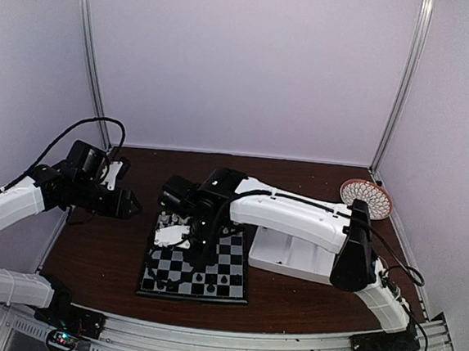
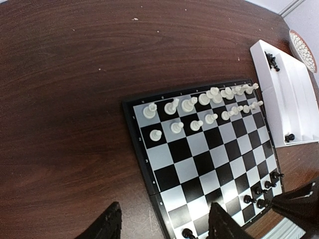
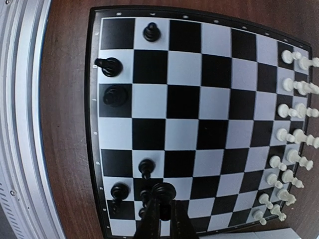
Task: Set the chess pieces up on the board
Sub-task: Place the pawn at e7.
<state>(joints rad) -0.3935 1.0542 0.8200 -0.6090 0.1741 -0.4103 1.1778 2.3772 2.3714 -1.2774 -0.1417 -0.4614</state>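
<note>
The board (image 1: 235, 267) lies in the middle of the table. White chess pieces (image 2: 199, 99) fill its two far rows. A few black chess pieces (image 3: 114, 95) stand along its near edge. My right gripper (image 3: 163, 203) hangs over the board's near side, shut on a black chess piece (image 3: 163, 190) held just above the squares, next to other black men (image 3: 145, 167). In the top view that gripper (image 1: 200, 259) reaches down over the board. My left gripper (image 2: 164, 221) hovers open and empty above the bare table; in the top view it (image 1: 131, 207) is left of the board.
A white divided tray (image 2: 294, 107) sits right of the board, with black pieces (image 2: 271, 60) still in it. A round patterned dish (image 1: 366, 198) stands at the back right. The right arm's forearm (image 1: 297, 214) spans the board's far side. Enclosure walls surround the table.
</note>
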